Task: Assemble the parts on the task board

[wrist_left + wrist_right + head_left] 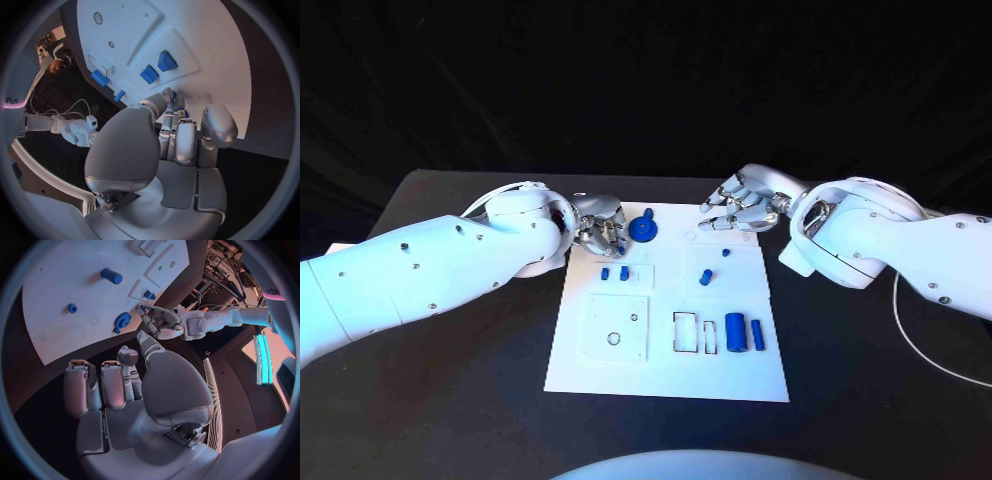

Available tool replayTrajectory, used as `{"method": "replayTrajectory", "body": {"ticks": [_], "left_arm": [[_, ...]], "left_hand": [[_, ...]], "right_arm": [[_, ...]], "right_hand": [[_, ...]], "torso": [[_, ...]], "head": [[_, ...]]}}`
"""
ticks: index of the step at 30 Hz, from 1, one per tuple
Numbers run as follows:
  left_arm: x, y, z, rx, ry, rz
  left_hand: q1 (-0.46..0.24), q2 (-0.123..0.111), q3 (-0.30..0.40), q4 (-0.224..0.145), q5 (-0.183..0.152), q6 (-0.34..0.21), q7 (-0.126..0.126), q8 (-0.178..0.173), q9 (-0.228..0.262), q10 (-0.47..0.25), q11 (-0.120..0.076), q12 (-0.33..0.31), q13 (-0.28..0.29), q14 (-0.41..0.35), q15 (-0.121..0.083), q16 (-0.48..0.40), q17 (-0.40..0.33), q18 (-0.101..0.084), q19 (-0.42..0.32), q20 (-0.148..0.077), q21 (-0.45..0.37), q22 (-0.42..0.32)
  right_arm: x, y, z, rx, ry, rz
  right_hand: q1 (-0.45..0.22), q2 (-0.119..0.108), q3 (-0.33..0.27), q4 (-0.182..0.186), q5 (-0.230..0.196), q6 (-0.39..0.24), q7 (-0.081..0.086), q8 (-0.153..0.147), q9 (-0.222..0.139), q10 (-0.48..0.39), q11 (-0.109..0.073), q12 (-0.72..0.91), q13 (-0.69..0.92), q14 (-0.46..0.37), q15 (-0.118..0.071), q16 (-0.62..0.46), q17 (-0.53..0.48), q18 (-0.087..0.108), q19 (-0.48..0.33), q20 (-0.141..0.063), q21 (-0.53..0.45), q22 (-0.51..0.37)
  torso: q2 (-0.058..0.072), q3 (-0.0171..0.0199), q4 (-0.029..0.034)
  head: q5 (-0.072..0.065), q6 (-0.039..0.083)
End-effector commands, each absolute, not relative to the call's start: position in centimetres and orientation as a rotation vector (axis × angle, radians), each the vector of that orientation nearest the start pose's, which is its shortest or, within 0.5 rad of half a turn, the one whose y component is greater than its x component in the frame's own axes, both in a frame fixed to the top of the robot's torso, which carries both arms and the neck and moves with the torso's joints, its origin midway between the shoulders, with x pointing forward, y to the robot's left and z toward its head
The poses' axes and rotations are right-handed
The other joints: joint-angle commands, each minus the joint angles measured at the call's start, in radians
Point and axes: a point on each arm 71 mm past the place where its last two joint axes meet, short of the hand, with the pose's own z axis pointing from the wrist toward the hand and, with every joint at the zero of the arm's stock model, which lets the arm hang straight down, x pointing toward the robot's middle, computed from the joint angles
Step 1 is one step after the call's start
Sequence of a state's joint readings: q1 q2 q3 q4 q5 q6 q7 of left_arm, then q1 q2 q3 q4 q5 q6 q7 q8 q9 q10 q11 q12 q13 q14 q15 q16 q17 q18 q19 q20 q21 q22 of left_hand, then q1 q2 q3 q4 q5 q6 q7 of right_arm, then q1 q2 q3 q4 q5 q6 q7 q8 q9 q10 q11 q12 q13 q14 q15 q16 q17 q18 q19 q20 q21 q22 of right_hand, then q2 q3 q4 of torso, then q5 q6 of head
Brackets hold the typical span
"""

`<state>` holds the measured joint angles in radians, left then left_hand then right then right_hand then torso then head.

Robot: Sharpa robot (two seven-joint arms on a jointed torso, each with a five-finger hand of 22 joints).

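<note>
Your left robot hand [599, 232] is pinching a small blue piece beside the blue gear [643, 228] at the task board's [733, 372] eleven o'clock; your right robot hand [740, 208] is hovering empty, fingers apart; any tilt risks jamming it.

Head camera overhead; wrist cameras share task board [668, 330].

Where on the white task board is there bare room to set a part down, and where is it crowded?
The task board is bare along its near edge, below the square plate and the two blue cylinders. The far edge is crowded: the left hand by the blue gear, the right hand opposite.
</note>
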<state>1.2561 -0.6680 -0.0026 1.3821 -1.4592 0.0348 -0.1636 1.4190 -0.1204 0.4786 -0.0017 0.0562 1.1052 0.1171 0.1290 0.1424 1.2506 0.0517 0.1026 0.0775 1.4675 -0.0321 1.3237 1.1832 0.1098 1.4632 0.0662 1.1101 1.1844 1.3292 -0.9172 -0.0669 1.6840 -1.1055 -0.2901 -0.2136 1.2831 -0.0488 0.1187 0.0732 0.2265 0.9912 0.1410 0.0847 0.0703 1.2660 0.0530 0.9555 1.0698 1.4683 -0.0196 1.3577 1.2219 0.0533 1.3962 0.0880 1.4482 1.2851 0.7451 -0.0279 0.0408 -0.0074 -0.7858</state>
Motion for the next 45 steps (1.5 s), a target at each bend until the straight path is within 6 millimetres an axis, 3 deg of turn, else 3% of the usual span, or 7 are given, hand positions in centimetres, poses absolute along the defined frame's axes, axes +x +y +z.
{"method": "replayTrajectory", "body": {"ticks": [1,23,45], "left_arm": [[51.73,14.84,-17.52,0.327,1.922,-0.560],[51.99,15.00,-17.79,0.325,1.938,-0.537],[51.90,14.87,-17.84,0.327,1.946,-0.531]], "left_hand": [[-0.010,-0.001,-0.001,-0.006,-0.007,0.002,0.005,-0.006,0.000,0.003,0.003,-0.003,0.000,0.035,0.002,0.006,0.001,-0.015,0.013,-0.001,0.006,0.001],[-0.015,-0.006,-0.002,-0.009,-0.007,0.002,0.007,-0.009,-0.002,0.004,0.004,-0.007,0.000,0.035,0.002,0.008,0.001,-0.015,0.012,0.000,0.007,0.003],[-0.032,-0.015,-0.001,-0.012,-0.007,-0.023,0.029,-0.035,-0.015,-0.010,0.020,-0.028,-0.003,0.033,0.014,0.010,-0.004,-0.016,0.009,0.007,0.005,0.005]], "right_arm": [[47.21,-19.60,-13.34,0.132,1.764,0.785],[47.19,-19.59,-13.36,0.130,1.767,0.785],[47.17,-19.62,-13.44,0.126,1.776,0.783]], "right_hand": [[0.003,0.010,-0.004,-0.001,0.005,0.007,0.000,0.004,0.000,-0.005,-0.001,0.003,-0.001,0.036,-0.004,-0.005,-0.001,0.010,-0.004,-0.001,-0.004,-0.001],[0.004,0.011,-0.004,-0.001,0.005,0.007,0.000,0.004,0.000,-0.004,-0.001,0.004,0.000,0.036,-0.004,-0.005,-0.001,0.010,-0.003,-0.001,-0.004,-0.001],[0.004,0.011,-0.004,-0.001,0.005,0.007,0.000,0.004,0.000,-0.005,-0.001,0.003,-0.001,0.036,-0.004,-0.006,-0.002,0.010,-0.003,-0.001,-0.004,-0.001]], "torso": [[0.000,0.0002,0.0006],[0.000,-0.0009,0.0007],[0.000,-0.0002,0.0010]], "head": [[0.000,-0.001],[-0.002,-0.002],[-0.001,-0.002]]}}
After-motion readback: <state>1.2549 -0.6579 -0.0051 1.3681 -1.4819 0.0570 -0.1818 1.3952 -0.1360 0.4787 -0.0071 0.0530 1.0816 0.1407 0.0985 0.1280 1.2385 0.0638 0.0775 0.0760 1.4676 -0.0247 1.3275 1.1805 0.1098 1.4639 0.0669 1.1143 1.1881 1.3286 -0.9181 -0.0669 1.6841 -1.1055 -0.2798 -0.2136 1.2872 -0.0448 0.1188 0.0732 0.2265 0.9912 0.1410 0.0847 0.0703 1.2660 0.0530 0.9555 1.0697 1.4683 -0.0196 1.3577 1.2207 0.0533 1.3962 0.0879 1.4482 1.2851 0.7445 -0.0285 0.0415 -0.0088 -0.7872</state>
